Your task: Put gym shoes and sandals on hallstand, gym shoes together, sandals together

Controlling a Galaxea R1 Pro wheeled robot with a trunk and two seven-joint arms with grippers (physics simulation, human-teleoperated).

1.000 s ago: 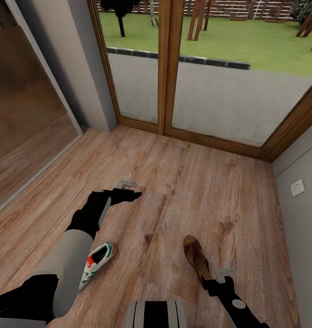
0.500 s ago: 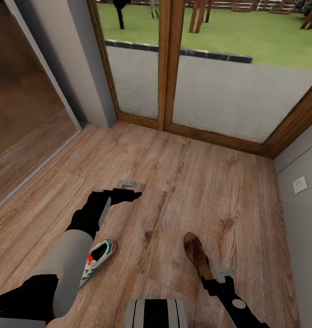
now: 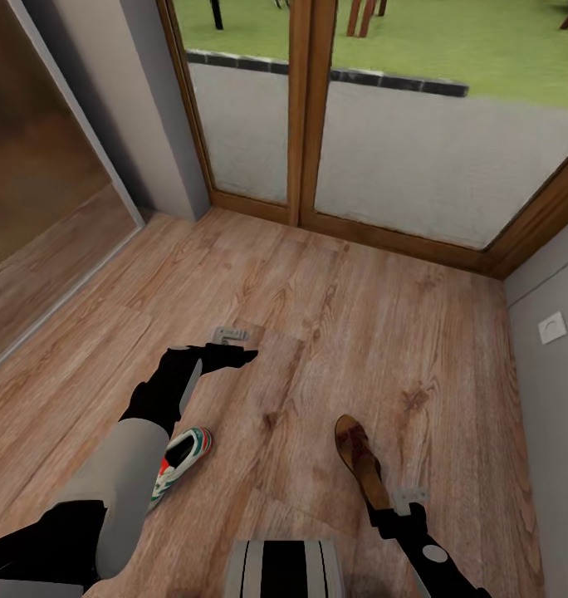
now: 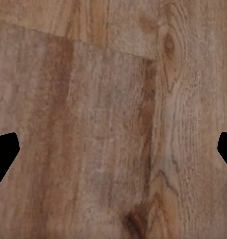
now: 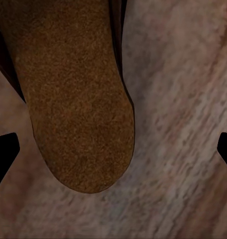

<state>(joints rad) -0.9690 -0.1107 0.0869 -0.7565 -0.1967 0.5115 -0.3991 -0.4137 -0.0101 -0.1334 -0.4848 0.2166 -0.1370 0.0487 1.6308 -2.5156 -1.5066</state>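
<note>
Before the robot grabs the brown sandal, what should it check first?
1. Right gripper open: ok, its fingertips sit wide apart at the edges of the right wrist view.
2. Sandal lined up under that gripper: ok, its rounded end lies between the fingertips, a little off to one side.
3. Sandal flat on the floor, footbed up: ok.
4. Left gripper free: ok, open over bare floor.
5. Sneaker out of the way: ok, it lies beside the left arm, well apart from the sandal.
6. Shoe rack within reach: cannot tell from these pictures.
</note>
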